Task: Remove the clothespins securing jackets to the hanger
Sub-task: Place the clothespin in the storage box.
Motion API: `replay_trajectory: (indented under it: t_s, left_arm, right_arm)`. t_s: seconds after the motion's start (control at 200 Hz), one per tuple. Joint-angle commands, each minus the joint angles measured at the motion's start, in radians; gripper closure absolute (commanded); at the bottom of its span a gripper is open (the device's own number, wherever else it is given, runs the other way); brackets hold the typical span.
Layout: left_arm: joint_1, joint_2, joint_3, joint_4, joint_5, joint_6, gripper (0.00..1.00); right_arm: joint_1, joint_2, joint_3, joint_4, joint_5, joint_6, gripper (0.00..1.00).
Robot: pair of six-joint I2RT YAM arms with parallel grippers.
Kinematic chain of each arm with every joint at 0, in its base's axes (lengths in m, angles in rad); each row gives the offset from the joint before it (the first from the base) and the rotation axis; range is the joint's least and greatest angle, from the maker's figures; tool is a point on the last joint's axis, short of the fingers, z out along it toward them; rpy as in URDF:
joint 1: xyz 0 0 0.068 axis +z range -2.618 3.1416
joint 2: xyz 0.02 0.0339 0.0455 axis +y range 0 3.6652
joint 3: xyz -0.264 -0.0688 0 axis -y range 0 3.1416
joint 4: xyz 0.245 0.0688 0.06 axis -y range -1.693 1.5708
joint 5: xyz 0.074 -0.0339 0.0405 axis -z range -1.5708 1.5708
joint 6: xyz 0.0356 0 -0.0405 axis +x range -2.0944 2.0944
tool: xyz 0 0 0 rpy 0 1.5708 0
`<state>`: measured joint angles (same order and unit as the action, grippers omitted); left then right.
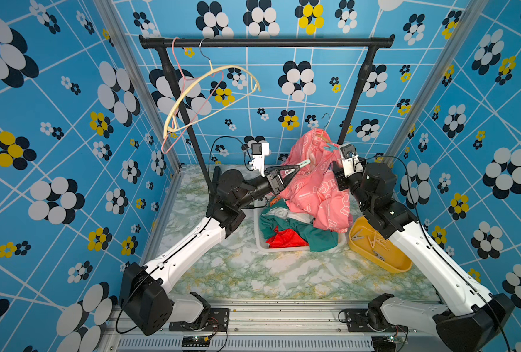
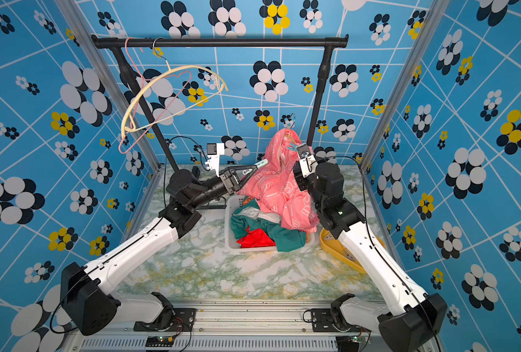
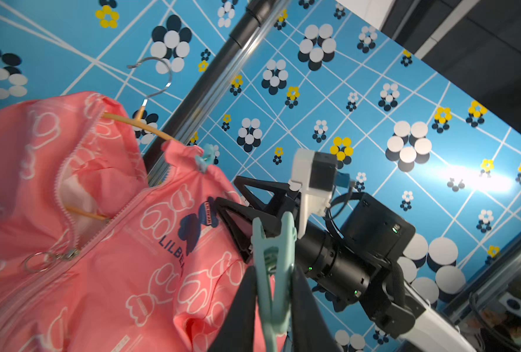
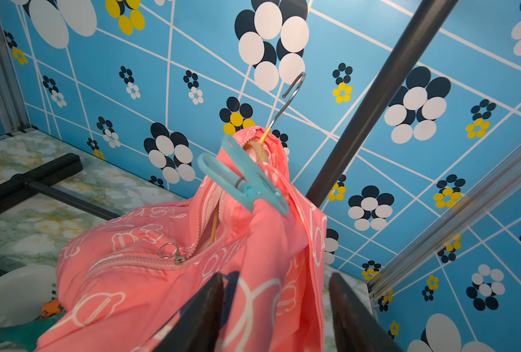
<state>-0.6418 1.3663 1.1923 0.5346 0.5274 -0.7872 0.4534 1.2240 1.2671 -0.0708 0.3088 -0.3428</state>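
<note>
The remaining clothespin [image 4: 247, 183], teal, is clipped on the pink jacket [image 4: 125, 274] at the neck of the hanger [image 4: 260, 154], just beyond and above the fingertips of the right gripper [image 4: 276, 277]. That gripper's jaws stand partly apart with a fold of the jacket between them. I judge it clamped on the fold, since the hanger's hook rests on nothing.

A second clothespin [image 3: 273, 259] is pinched in the nearly closed left gripper [image 3: 273, 274], across the jacket front from the right gripper. Whether it is clear of the cloth cannot be told.

Step in hand, by judgement: taking that pin away. The next move calls for releasing it into the yellow tray [image 1: 402, 266] under the right forearm, then squeezing the remaining pin's handles.
</note>
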Motion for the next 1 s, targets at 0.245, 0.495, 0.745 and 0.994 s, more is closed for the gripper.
replay_trajectory:
  t_s: [0.245, 0.495, 0.745, 0.994]
  left_arm:
    - [-0.350, 0.199, -0.062, -0.164, -0.035, 0.649, 1.00]
    - [-0.471, 0.430, 0.015, -0.051, -0.146, 0.730, 1.00]
    - [-0.557, 0.695, 0.211, 0.005, -0.318, 0.783, 1.00]
    - [-0.612, 0.919, 0.402, 0.100, -0.518, 0.878, 1.00]
  right_arm:
    - [-0.046, 0.049, 0.138, 0.008, -0.079, 0.107, 1.00]
    - [-0.080, 0.091, 0.216, -0.028, -0.101, 0.172, 1.00]
    - [-0.079, 0.073, 0.196, -0.047, -0.143, 0.179, 1.00]
    - [-0.079, 0.011, 0.130, -0.034, -0.185, 0.199, 1.00]
